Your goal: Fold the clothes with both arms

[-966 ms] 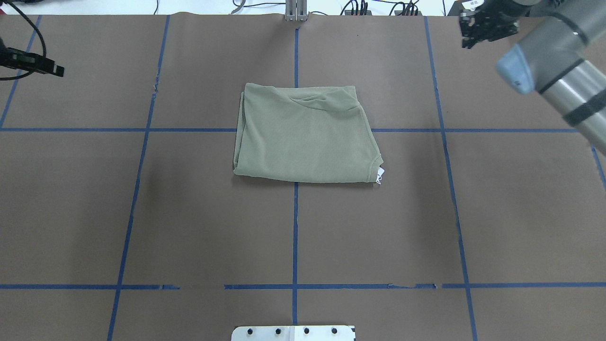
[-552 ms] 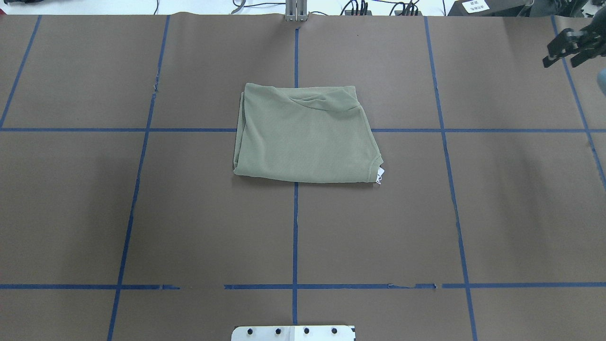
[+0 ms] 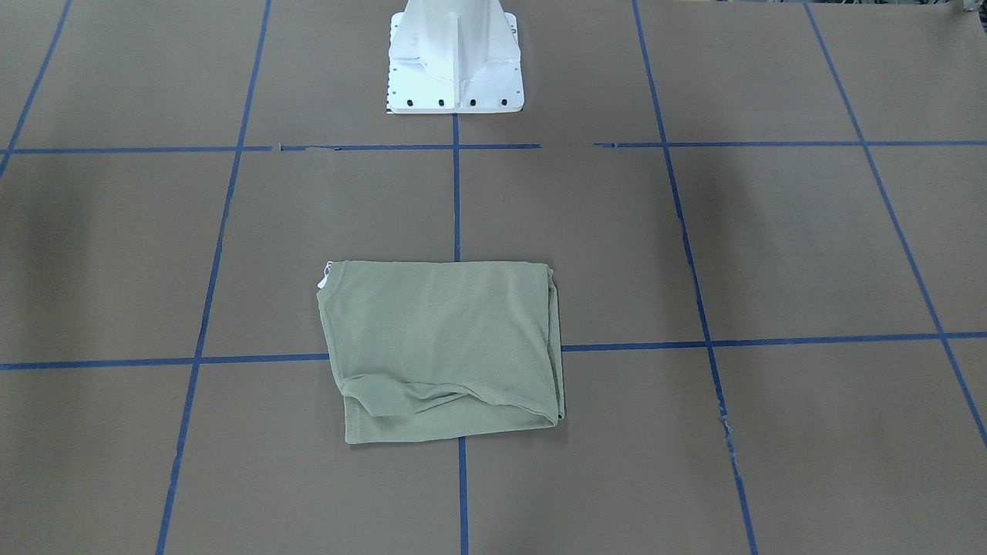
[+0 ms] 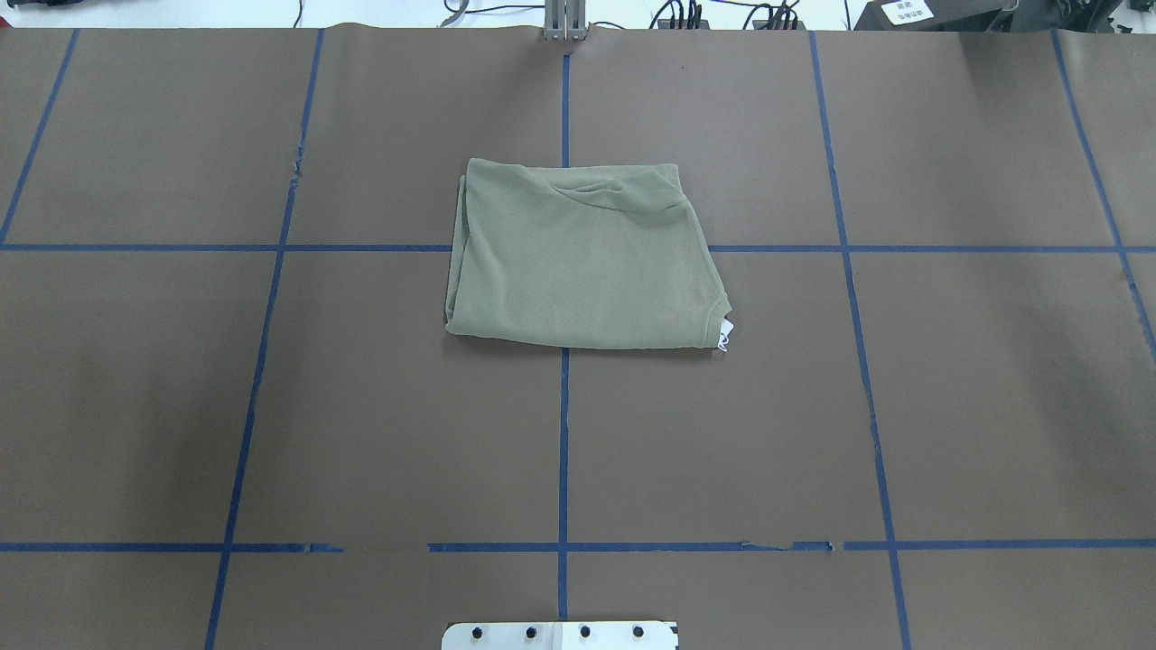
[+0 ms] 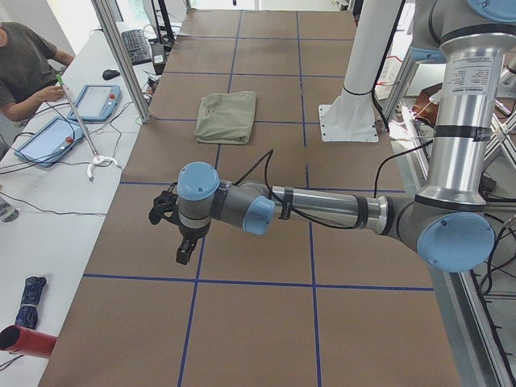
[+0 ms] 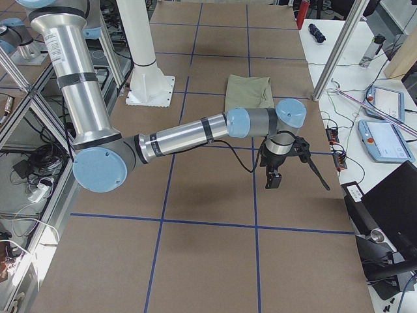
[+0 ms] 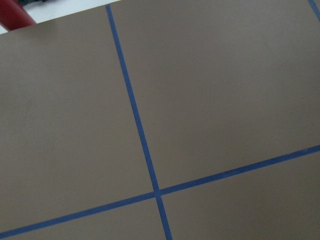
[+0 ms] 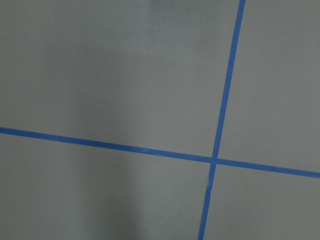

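Observation:
The clothes are one sage-green shirt (image 4: 582, 257), folded into a flat rectangle at the table's middle, also seen in the front-facing view (image 3: 443, 351) and both side views (image 5: 228, 117) (image 6: 249, 92). A white hang tag (image 4: 724, 334) pokes out at one corner. Neither arm touches it. My left gripper (image 5: 171, 230) hovers over bare table far from the shirt, toward the table's left end. My right gripper (image 6: 293, 173) hangs over the table's right part, a grid cell from the shirt. Both show only in side views, so I cannot tell if they are open or shut.
The white pedestal base (image 3: 455, 69) stands at the robot's side of the table. Blue tape lines (image 4: 563, 433) grid the brown surface. A person (image 5: 24, 64) sits at a side table with tablets (image 5: 48, 137). Metal frame posts (image 6: 335, 59) stand by the table's edge.
The right arm and gripper have swung out of the overhead view to the right, and the left gripper has left it too. The shirt has not moved.

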{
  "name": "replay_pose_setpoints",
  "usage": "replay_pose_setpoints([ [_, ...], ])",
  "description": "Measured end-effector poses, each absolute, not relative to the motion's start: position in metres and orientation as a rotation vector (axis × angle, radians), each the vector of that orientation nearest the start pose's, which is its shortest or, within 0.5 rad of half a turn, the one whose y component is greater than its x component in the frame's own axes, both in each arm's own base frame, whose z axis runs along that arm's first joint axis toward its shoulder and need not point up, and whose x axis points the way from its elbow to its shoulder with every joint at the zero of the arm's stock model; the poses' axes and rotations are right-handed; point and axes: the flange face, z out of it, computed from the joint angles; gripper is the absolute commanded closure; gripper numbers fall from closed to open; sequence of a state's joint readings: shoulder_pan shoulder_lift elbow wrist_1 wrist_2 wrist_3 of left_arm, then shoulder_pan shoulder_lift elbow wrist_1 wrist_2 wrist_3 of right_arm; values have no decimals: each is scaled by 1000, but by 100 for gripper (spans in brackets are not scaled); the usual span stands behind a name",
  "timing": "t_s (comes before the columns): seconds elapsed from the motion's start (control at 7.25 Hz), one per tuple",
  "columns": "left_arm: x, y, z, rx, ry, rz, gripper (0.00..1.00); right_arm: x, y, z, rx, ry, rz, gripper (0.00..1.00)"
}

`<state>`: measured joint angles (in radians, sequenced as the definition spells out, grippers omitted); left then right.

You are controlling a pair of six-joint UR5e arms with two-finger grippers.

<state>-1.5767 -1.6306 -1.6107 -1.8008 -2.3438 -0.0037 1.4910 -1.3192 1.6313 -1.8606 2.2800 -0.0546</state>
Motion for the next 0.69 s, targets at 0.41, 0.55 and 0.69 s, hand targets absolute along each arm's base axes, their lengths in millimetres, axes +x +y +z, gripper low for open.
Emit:
replay_pose_setpoints([
  [0.41,-76,-515,570,284,762,87,0,24,-576,547,-31,-712,-114,0],
  [0.55,-76,-495,565,285,758,86,0,24,-574,551,-36,-710,-113,0],
  [0.69,-76,-483,556,297,756,90,0,25,-572,555,-42,-708,-112,0],
])
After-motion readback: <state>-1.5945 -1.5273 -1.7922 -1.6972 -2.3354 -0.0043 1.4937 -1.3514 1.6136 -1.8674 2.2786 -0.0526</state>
